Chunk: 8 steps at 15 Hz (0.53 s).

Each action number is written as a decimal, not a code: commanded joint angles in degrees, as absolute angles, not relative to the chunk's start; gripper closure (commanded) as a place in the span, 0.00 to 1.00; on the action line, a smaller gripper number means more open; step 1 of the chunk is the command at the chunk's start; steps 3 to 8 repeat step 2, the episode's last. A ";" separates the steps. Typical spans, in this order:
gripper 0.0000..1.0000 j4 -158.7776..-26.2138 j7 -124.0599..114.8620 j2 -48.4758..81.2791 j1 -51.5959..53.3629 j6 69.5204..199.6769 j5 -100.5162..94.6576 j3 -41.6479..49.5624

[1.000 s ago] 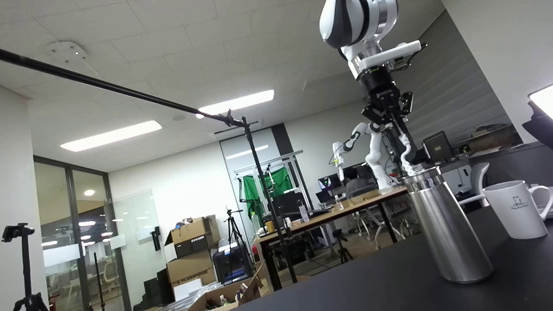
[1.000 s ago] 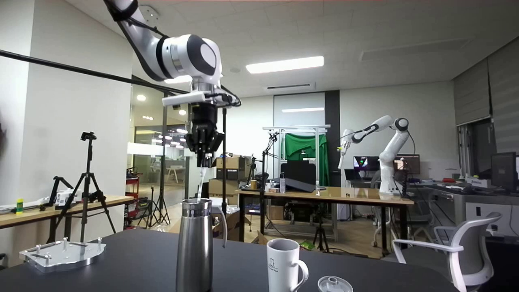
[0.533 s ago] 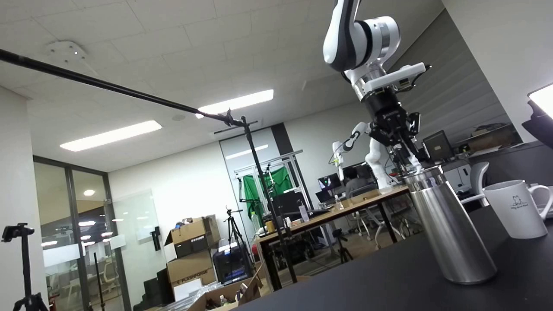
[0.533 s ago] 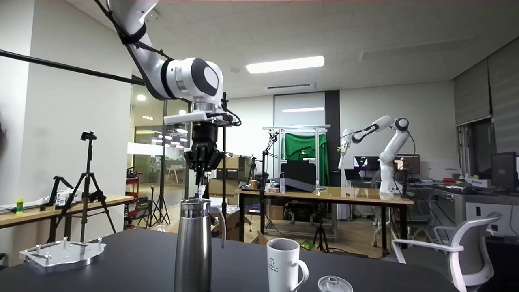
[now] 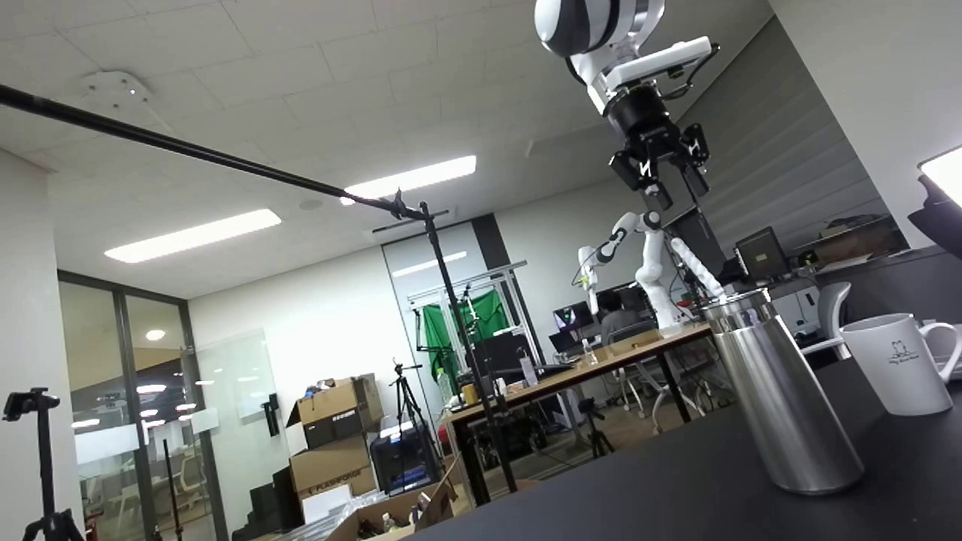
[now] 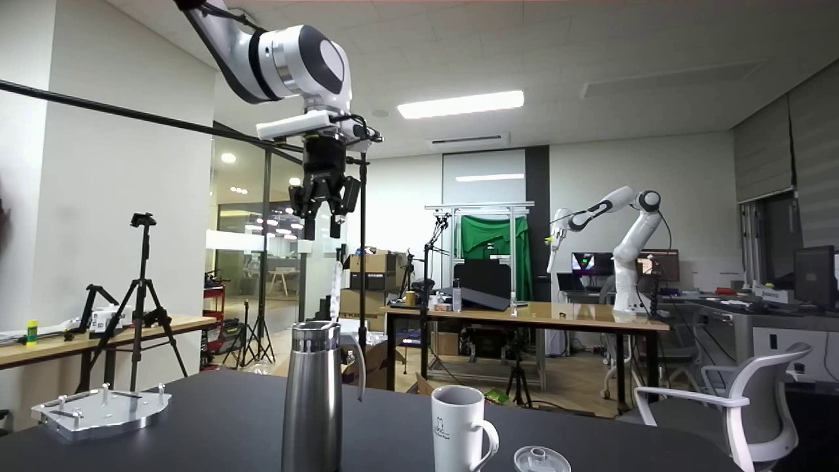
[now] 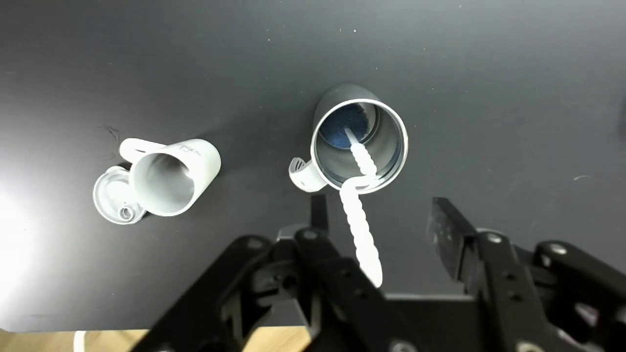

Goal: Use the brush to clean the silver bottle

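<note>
The silver bottle (image 5: 785,406) stands upright on the black table, with its top open, and shows in both exterior views (image 6: 313,406). The brush (image 7: 359,220) stands inside the bottle. Its white twisted handle sticks out, leaning over the rim, and its blue head lies down inside in the wrist view. The handle also shows in both exterior views (image 5: 695,264) (image 6: 336,292). My gripper (image 6: 322,229) is open and empty, above the bottle and apart from the handle's top end. The gripper also shows open in an exterior view (image 5: 680,191) and the wrist view (image 7: 379,210).
A white mug (image 6: 452,429) stands beside the bottle, with a clear lid (image 6: 541,460) near it. A clear plate with pegs (image 6: 105,416) lies on the black table (image 6: 216,426). The table's edge shows at the bottom of the wrist view.
My gripper went down with the brush, pushing it deeper into the bottle. Since then it has opened, let go of the brush and risen. The brush stays in the bottle.
</note>
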<state>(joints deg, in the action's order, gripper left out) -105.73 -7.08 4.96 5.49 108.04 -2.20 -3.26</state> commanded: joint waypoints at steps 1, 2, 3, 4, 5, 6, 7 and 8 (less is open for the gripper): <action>0.37 -105.62 -7.12 4.91 5.24 107.90 -2.23 -3.60; 0.30 -105.69 -7.12 5.12 5.24 107.98 -2.23 -3.60; 0.30 -105.69 -7.12 5.12 5.24 107.98 -2.23 -3.60; 0.30 -105.69 -7.12 5.12 5.24 107.98 -2.23 -3.60; 0.30 -105.69 -7.12 5.12 5.24 107.98 -2.23 -3.60; 0.30 -105.69 -7.12 5.12 5.24 107.98 -2.23 -3.60; 0.30 -105.69 -7.12 5.12 5.24 107.98 -2.23 -3.60; 0.30 -105.69 -7.12 5.12 5.24 107.98 -2.23 -3.60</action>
